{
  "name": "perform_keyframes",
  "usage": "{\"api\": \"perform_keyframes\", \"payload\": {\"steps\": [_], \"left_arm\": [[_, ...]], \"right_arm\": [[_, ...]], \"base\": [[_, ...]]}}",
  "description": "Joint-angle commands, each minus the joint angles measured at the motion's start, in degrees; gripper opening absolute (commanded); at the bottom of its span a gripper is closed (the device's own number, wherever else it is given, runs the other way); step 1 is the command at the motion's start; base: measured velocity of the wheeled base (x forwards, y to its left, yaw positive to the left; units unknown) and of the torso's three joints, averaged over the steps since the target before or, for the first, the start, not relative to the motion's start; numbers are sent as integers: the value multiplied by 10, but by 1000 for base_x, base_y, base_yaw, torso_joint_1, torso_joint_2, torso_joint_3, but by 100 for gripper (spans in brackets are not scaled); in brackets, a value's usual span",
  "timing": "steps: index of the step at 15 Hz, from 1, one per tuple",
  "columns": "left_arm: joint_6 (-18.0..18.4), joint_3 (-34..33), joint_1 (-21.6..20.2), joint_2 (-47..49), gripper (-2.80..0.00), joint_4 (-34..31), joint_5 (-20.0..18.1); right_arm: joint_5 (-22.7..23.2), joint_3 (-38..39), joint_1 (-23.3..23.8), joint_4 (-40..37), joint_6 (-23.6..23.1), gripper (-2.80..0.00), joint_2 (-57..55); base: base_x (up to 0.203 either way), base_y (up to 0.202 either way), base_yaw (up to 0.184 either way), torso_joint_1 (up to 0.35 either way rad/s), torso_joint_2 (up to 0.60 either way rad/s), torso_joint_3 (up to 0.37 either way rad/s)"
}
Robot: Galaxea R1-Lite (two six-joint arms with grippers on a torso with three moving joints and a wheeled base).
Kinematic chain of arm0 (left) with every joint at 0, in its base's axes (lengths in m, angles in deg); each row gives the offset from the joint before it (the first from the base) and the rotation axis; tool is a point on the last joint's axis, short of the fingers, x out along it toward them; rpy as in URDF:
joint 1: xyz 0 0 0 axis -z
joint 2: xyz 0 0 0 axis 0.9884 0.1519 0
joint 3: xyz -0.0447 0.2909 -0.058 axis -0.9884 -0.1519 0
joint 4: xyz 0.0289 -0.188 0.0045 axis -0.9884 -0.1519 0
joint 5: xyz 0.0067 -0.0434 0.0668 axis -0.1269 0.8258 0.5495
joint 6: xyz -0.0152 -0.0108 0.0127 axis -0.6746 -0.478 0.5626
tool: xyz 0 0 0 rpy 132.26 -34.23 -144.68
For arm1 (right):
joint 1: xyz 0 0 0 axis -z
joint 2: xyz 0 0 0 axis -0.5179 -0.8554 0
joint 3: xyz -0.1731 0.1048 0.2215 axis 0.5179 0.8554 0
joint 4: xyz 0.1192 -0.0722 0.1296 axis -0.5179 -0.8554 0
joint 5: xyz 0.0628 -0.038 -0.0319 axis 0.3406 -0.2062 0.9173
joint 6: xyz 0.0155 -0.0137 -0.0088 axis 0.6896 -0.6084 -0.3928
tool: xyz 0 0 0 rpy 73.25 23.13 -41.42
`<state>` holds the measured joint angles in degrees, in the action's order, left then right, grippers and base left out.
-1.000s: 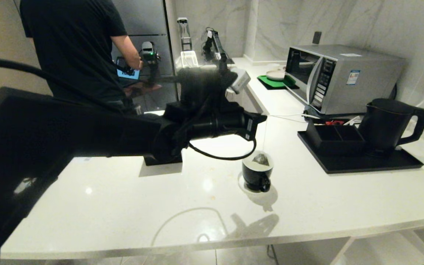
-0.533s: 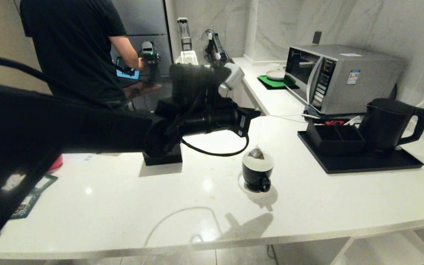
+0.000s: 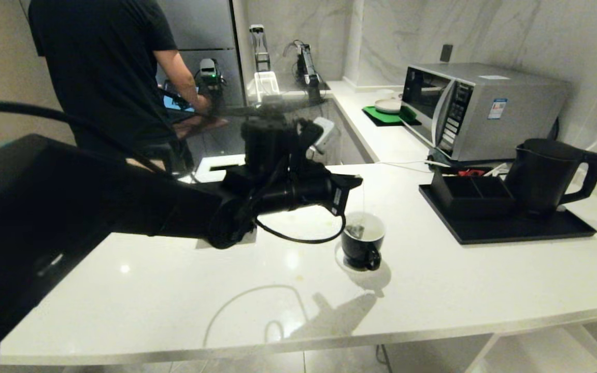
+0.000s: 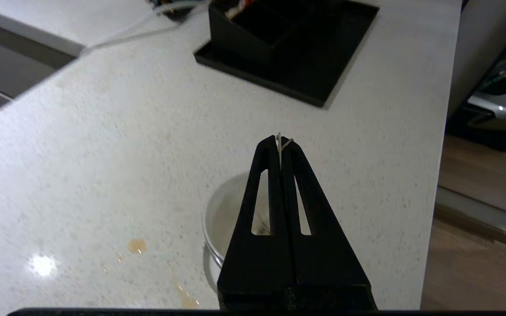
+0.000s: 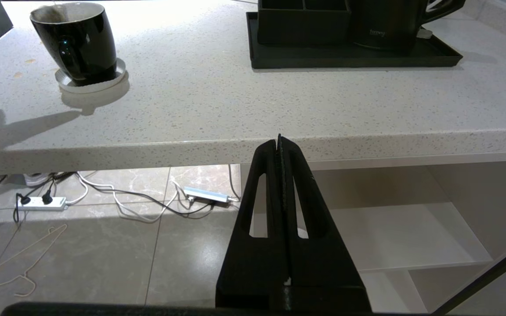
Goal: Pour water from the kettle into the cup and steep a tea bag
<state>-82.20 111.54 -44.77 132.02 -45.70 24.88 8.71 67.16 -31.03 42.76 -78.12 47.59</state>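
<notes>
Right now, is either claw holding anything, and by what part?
The left claw pinches the tea bag by the top of its string, the bag hanging inside the cup. The right claw is shut on nothing.

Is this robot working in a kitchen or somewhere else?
Most likely a kitchen or a tea corner: a silver box-shaped microwave oven stands on the white stone counter, with a matte black jug-shaped kettle on a tray and a small black cup on a white saucer.

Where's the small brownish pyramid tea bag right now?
Head view, centre: the tea bag sits inside the black cup on its white saucer, its string pinched in the left gripper.
</notes>
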Motion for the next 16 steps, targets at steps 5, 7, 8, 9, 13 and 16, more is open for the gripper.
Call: {"api": "perform_keyframes", "payload": {"steps": [5, 7, 8, 9, 13, 16], "left_arm": [[2, -30, -5, 21, -280, 5, 0], [2, -29, -8, 27, -280, 5, 1], [1, -29, -10, 27, -280, 4, 2], [1, -27, -11, 27, -280, 3, 3], [9, -23, -11, 37, -280, 4, 5], [13, 7, -12, 44, -280, -1, 7]], "right_arm": [[0, 0, 0, 0, 0, -280, 0], [0, 0, 0, 0, 0, -280, -1], [0, 0, 0, 0, 0, -280, 0], [0, 0, 0, 0, 0, -280, 0], [0, 0, 0, 0, 0, -280, 0], [0, 0, 0, 0, -1, -280, -1]], "base": [[0, 0, 0, 0, 0, 0], [0, 0, 0, 0, 0, 0], [0, 0, 0, 0, 0, 0], [0, 0, 0, 0, 0, 0], [0, 0, 0, 0, 0, 0], [0, 0, 0, 0, 0, 0]]}}
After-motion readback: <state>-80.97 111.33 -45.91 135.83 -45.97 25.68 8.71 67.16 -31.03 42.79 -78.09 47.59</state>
